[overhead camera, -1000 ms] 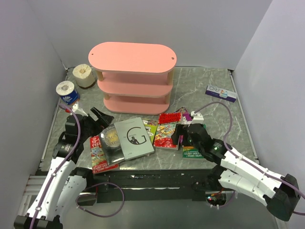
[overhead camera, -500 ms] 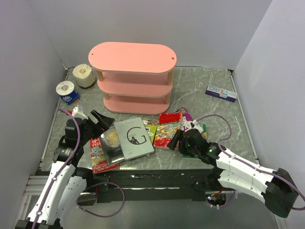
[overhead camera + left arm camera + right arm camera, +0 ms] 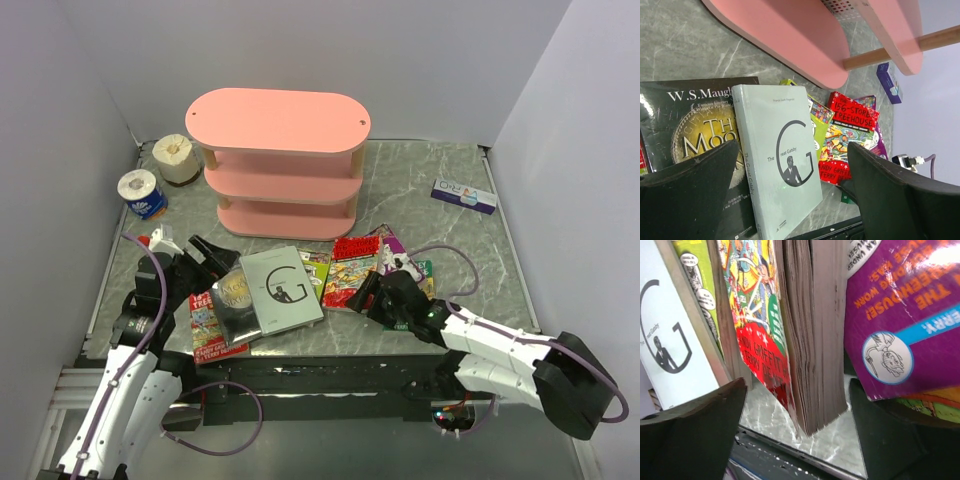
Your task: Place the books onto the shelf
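The grasp is in hand: near the front edge of the bench the right tool stands wide astride the red book, so closing firmly, then lifting toward the shelf behind, seems next.

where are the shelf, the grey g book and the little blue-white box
shelf (image 3: 278, 118), top external view, middle of its top board
grey G book (image 3: 281, 290), top external view, centre of its cover
box (image 3: 463, 194), top external view, its top face
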`<state>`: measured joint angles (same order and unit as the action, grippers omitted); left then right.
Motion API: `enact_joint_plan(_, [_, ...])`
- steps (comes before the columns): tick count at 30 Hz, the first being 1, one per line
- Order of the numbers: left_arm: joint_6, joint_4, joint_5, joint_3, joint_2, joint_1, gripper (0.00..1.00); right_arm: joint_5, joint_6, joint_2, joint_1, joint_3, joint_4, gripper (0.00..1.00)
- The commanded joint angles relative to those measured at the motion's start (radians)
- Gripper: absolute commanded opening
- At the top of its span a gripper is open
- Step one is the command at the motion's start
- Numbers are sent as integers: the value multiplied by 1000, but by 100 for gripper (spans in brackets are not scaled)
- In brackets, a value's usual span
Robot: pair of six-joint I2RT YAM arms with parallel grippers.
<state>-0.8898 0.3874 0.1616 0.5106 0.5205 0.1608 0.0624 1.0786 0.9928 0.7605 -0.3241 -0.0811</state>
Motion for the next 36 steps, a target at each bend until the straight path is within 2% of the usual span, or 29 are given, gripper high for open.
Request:
enact_joint_plan(1, [-17, -2, 18, 0, -10, 2, 96, -4, -23, -2, -13, 14, 162, 69])
enact_joint_plan(3, [-18, -2, 18, 0, -8, 2, 96, 4, -46, -48, -10, 22, 170, 54])
enact_joint_plan(6, [-24, -7, 16, -7, -13, 0, 96, 46, -89, -149, -12, 36, 144, 41])
enact_joint_plan(11, [-32, -25, 22, -23, -16, 2, 96, 97, -140, -253, -20, 25, 60, 38])
enact_joint_plan(12, [-34, -30, 21, -26, -13, 3, 96, 85, -141, -243, -27, 28, 69, 48])
enact_joint_plan(13, [-34, -31, 23, -27, -10, 2, 96, 68, -138, -229, -36, 28, 75, 51])
enact_joint_plan(16, [-34, -27, 26, -20, -4, 3, 96, 28, -134, -169, -52, 37, 133, 45])
enact_joint_plan(22, [-31, -1, 18, -9, -17, 3, 96, -41, -170, -69, -82, 16, 201, 40])
enact_joint_plan(23, [-31, 1, 18, -11, -20, 3, 96, -41, -189, -71, -84, 10, 199, 24])
enact_joint_plan(24, [-32, 2, 18, -11, -23, 2, 96, -45, -203, -80, -82, 7, 196, 15])
enact_joint_plan(25, [-34, 8, 18, -11, -24, 3, 96, -44, -216, -94, -82, -12, 161, 3])
enact_joint_plan(26, [-34, 11, 18, -7, -25, 3, 96, -45, -251, -138, -78, -27, 132, 0])
enact_joint_plan(32, [-32, 7, 10, 6, -20, 5, 96, -162, -368, -366, -61, -246, -193, 0])
enact_joint_plan(36, [-31, -8, 15, 16, -11, 6, 96, -228, -417, -422, -59, -446, -331, 0])
